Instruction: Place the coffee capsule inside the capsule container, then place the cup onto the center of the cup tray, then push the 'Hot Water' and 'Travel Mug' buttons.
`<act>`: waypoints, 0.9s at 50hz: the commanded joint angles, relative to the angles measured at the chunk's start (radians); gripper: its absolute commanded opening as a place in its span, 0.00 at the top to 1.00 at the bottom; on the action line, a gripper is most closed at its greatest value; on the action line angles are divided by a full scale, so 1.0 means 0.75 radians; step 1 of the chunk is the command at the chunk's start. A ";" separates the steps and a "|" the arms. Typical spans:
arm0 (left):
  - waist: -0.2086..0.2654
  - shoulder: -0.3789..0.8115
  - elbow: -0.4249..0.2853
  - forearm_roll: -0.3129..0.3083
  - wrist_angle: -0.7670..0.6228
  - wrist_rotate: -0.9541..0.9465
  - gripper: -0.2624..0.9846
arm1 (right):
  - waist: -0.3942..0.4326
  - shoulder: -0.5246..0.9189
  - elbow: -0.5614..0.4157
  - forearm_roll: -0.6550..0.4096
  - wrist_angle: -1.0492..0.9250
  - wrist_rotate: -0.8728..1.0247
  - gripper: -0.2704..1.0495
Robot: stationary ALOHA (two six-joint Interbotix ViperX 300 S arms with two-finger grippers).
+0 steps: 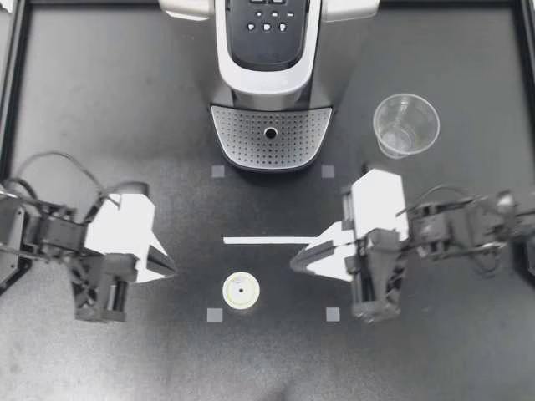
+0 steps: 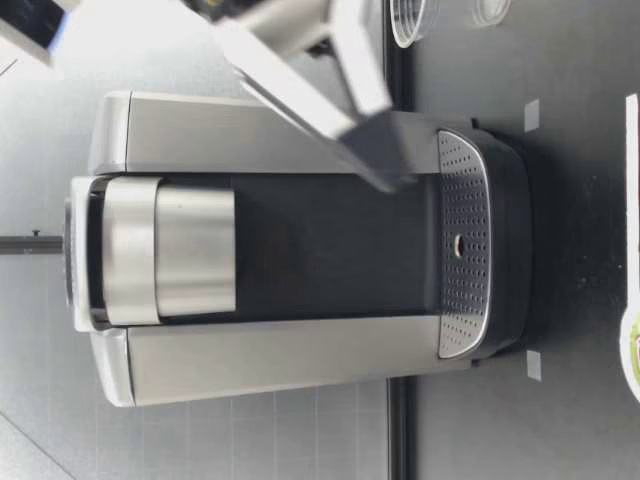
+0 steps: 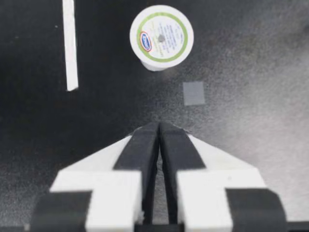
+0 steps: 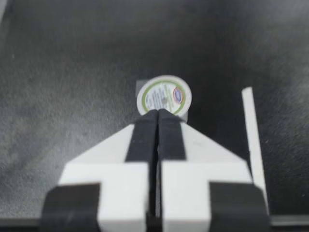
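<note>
Both hands: my left hand (image 1: 171,270) and right hand (image 1: 294,263), each pressed together.
Capsule: coffee capsule (image 1: 241,291) on tabletop (image 1: 100,125) between them.
Top and low views: cup (image 1: 405,125) beside coffee machine (image 1: 269,50), off cup tray (image 1: 269,134).

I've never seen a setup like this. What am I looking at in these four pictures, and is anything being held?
This is a robot with two arms at a black table. One picture looks straight down from above, one looks across at table height, and two come from cameras on the wrists, looking forward. From above, the left gripper and the right gripper are the white-and-black pincers; both are shut and hold nothing. Between them stands a small round white coffee capsule with a green-ringed lid, which both wrist cameras see ahead. At the far edge sits a silver and black coffee machine with a perforated cup tray; beside it stands a clear plastic cup. A white tape strip and small grey squares mark the table.
</note>
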 commanded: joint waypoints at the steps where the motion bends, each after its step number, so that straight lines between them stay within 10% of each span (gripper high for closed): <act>1: -0.004 0.022 -0.043 0.004 -0.022 0.012 0.65 | 0.016 0.020 -0.051 -0.002 0.012 0.002 0.74; 19: -0.004 0.188 -0.086 0.004 -0.061 0.053 0.17 | 0.025 0.166 -0.137 -0.002 0.047 0.006 0.74; 45: -0.004 0.299 -0.022 0.010 -0.452 0.149 0.17 | 0.027 0.266 -0.178 -0.014 0.104 -0.008 0.74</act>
